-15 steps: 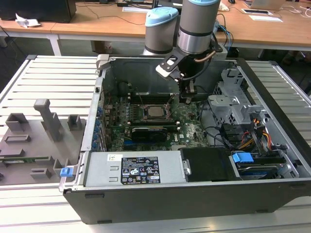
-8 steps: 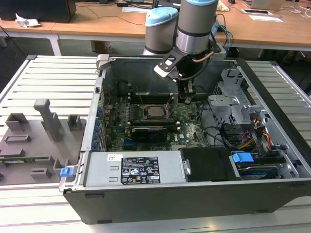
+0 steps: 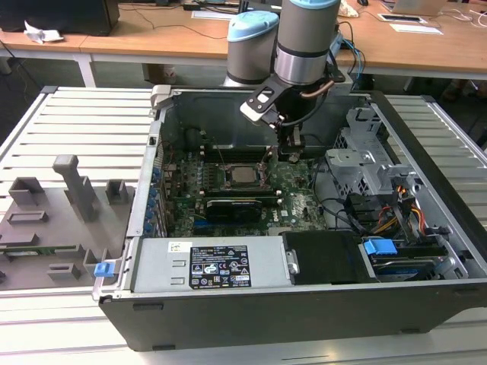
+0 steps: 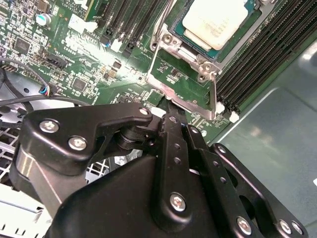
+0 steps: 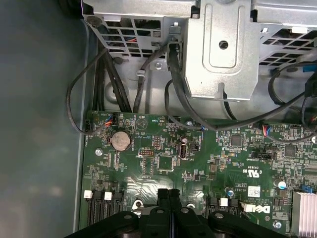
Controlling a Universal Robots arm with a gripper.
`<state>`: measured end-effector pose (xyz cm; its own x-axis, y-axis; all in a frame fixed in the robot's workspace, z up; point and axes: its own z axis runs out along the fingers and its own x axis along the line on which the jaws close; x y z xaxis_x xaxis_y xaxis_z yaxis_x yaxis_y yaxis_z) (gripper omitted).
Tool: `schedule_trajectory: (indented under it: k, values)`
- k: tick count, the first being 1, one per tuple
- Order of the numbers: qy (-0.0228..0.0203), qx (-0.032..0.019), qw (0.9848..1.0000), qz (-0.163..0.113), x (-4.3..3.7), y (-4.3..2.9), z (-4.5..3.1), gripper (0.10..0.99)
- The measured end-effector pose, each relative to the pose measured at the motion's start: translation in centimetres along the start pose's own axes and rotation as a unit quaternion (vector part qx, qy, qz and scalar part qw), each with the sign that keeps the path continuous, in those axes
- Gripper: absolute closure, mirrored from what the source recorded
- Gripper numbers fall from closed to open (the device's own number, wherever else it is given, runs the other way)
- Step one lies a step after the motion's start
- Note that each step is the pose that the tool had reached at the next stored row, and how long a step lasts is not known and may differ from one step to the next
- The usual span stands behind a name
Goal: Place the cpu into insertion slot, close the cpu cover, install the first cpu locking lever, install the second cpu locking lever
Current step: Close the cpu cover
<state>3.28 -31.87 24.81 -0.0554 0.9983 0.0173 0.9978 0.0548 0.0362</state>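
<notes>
Arm (image 3: 304,46) upright, fingers (image 5: 162,199) together near cpu (image 3: 243,175)

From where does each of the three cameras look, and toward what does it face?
Exterior view: off the arm, above the open computer case, looking down into it; the arm and gripper show.
First wrist view: on the arm, facing the motherboard and drive cage; the gripper's shut fingers show.
Second wrist view: on the arm, facing the cpu on the motherboard; the gripper's black linkage shows.
Both wrist views share the motherboard and gripper.
</notes>
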Motion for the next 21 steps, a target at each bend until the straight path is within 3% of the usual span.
schedule_trajectory:
  k: [12,16,21]
  values:
    - [0.0,0.0,1.0,0.0,0.04,-0.71,0.02,0.98]
    - [0.0,0.0,1.0,0.0,0.09,-1.42,0.03,0.98]
    - [0.0,0.0,1.0,0.0,0.1,-1.67,0.04,0.98]
